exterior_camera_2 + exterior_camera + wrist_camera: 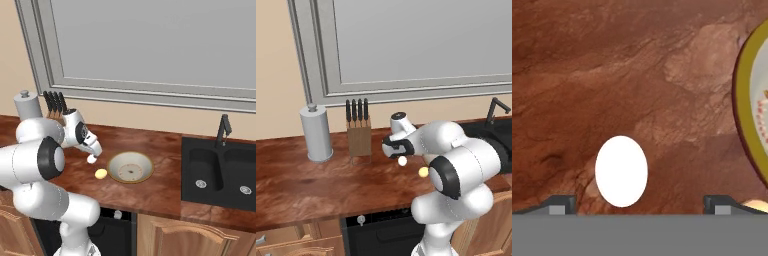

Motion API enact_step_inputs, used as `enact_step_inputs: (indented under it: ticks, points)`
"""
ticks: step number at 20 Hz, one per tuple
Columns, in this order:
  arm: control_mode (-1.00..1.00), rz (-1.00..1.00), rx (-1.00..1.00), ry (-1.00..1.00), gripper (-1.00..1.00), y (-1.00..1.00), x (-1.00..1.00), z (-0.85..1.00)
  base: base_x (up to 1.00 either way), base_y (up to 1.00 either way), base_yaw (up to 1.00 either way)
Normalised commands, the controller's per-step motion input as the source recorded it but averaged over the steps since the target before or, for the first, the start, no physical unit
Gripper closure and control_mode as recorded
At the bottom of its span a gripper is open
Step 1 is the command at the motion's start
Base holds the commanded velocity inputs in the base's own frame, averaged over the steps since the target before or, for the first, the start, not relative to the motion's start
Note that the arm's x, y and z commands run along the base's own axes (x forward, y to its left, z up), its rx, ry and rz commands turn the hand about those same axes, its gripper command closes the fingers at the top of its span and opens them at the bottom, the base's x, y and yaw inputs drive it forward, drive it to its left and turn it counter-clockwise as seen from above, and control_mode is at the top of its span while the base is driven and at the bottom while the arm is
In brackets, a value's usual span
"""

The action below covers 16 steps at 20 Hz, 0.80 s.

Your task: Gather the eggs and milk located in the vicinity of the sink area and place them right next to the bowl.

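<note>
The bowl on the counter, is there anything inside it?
No egg or carton sits in the bowl; its greyish centre shows bare in the right base view. The white egg and tan egg lie on the counter beside it.

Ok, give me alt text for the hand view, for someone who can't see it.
A white egg lies on the brown wooden counter between the open gripper's dark fingertips, untouched. The bowl's rim curves in at the right edge, with the tan egg just below it.

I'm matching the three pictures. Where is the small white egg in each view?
Left base view: small white egg, centre, below the gripper.
Right base view, left of the cream bowl.
Hand view, lower left, between the fingertips.
Shared landmark: the brown wooden counter.
</note>
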Motion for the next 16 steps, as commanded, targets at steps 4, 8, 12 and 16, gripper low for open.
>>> enact_step_inputs:
  ticks: [4, 8, 12, 16]
  points:
    - [-1.00, 0.00, 0.00, 0.00, -1.00, 0.00, 0.17, -0.29, 0.00, 0.00, 0.00]
    - [-1.00, 0.00, 0.00, 0.00, -1.00, 0.00, 0.13, -0.14, 0.00, 0.00, 0.00]
    - [-1.00, 0.00, 0.00, 0.00, -1.00, 0.00, 0.00, -0.08, 0.00, 0.00, 0.00]
    - [-1.00, 0.00, 0.00, 0.00, -1.00, 0.00, 0.01, -0.11, 0.00, 0.00, 0.00]
